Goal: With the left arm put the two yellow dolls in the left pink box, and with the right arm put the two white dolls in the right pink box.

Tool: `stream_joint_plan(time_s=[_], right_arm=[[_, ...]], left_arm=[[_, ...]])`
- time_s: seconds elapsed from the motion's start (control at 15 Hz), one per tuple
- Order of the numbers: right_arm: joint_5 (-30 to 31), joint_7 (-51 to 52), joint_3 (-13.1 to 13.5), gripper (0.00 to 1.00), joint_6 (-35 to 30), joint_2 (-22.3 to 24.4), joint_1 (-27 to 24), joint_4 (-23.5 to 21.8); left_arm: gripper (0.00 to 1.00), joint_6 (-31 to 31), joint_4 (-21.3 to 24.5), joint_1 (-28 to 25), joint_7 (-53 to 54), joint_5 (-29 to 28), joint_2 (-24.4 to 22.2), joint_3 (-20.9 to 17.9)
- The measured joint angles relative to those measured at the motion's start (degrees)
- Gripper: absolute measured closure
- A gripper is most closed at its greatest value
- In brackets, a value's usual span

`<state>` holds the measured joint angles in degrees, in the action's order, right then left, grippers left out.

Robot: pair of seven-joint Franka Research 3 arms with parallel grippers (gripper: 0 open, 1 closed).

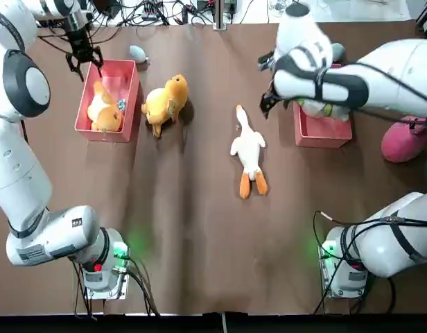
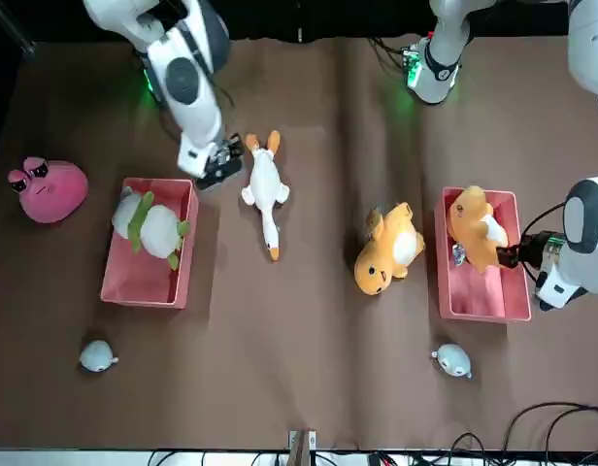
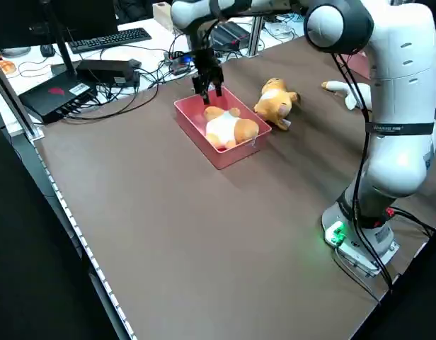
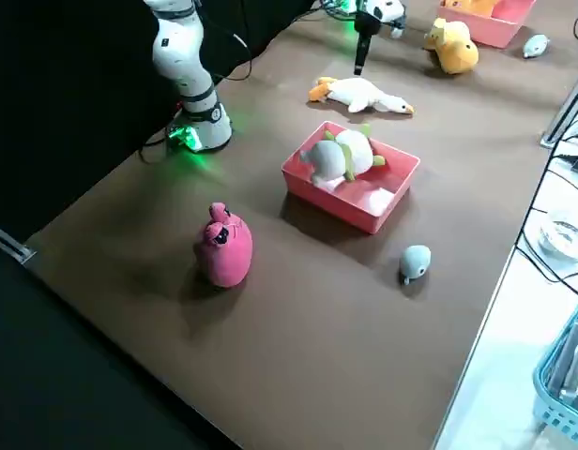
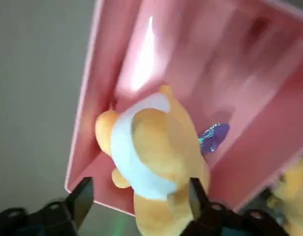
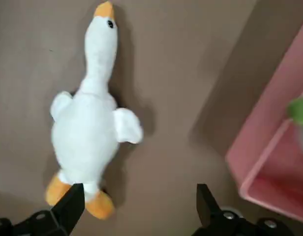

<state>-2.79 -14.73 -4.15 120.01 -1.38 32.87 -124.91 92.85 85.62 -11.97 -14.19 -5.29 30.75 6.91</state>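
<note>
Jaws apart, the left gripper (image 5: 136, 204) hovered over an orange-and-white plush toy (image 5: 156, 152) in its pink box (image 1: 128, 83). The right gripper (image 6: 141, 206), also spread, hung near the white plush goose (image 6: 87, 132).

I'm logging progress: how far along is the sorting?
Done: one yellow doll and one white doll lie boxed. In hand: nothing; both end effectors are open, left, right. Left: duck and goose, both on the table.

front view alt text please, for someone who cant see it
Two pink boxes, one holding a white plush, the other a yellow one; between them lie a white goose and a second yellow plush.
</note>
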Motion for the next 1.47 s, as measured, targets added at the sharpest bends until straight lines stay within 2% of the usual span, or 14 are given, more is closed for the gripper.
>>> stream_joint_plan(time_s=[0.07, 0.2, 0.27, 0.33, 0.53, 0.6, 0.8, 0.87, 1.0, 1.13, 1.27, 1.33, 1.47], right_arm=[[0.0, -3.9, 0.0, 0.00, 2.5, -0.7, 2.0, -1.0], [0.0, -10.5, 0.0, 0.01, 7.4, -3.0, 5.5, -2.0], [0.0, -13.1, 0.0, 0.04, 9.7, -4.4, 6.7, -2.1], [0.1, -17.4, 0.0, 0.04, 14.9, -7.7, 7.8, -2.2], [0.1, -21.8, 0.3, 0.03, 20.7, -12.8, 9.1, -2.0], [0.1, -22.7, 0.5, 0.03, 22.0, -14.2, 9.7, -1.8], [0.3, -23.3, 1.4, 0.04, 24.5, -17.2, 10.5, -1.3], [0.3, -23.3, 1.6, 0.10, 24.5, -17.8, 10.5, -1.2], [0.4, -23.3, 1.8, 0.32, 24.6, -18.4, 10.5, -0.9], [0.4, -23.3, 1.9, 0.49, 24.6, -18.5, 10.5, -0.5], [0.4, -23.3, 2.2, 0.66, 24.5, -18.5, 10.5, 0.0], [0.4, -23.3, 2.3, 0.74, 24.4, -18.5, 10.5, 0.2], [0.4, -23.3, 2.6, 0.79, 23.7, -18.5, 10.2, 1.1]], left_arm=[[0.04, -0.3, -0.1, 0.3, -0.1, 0.0, -0.9, 1.0], [0.01, -1.3, -0.2, 0.8, -0.5, 0.0, -2.8, 3.3], [0.02, -1.7, -0.2, 0.8, -0.5, 0.0, -3.4, 4.9], [0.02, -1.8, -0.2, 0.8, -0.3, 0.0, -4.0, 8.8], [0.03, 1.3, 0.1, 1.9, -0.8, 0.0, -3.5, 14.1], [0.07, 3.0, 0.3, 2.8, -0.9, 0.0, -3.0, 15.1], [0.08, 8.2, 0.4, 7.0, -1.0, 0.0, -1.1, 15.9], [0.08, 10.6, 0.4, 8.5, -0.8, 0.0, -0.4, 15.9], [0.08, 16.6, 0.5, 11.3, -0.7, 0.0, 1.0, 15.9], [0.08, 21.7, 0.5, 13.4, -0.7, 0.0, 2.5, 15.8], [0.07, 24.6, 0.6, 14.9, -0.7, 0.0, 4.2, 15.8], [0.03, 25.5, 0.7, 15.5, -0.7, 0.0, 5.1, 15.8], [0.01, 27.2, 0.9, 16.2, -0.6, 0.0, 6.6, 15.8]])
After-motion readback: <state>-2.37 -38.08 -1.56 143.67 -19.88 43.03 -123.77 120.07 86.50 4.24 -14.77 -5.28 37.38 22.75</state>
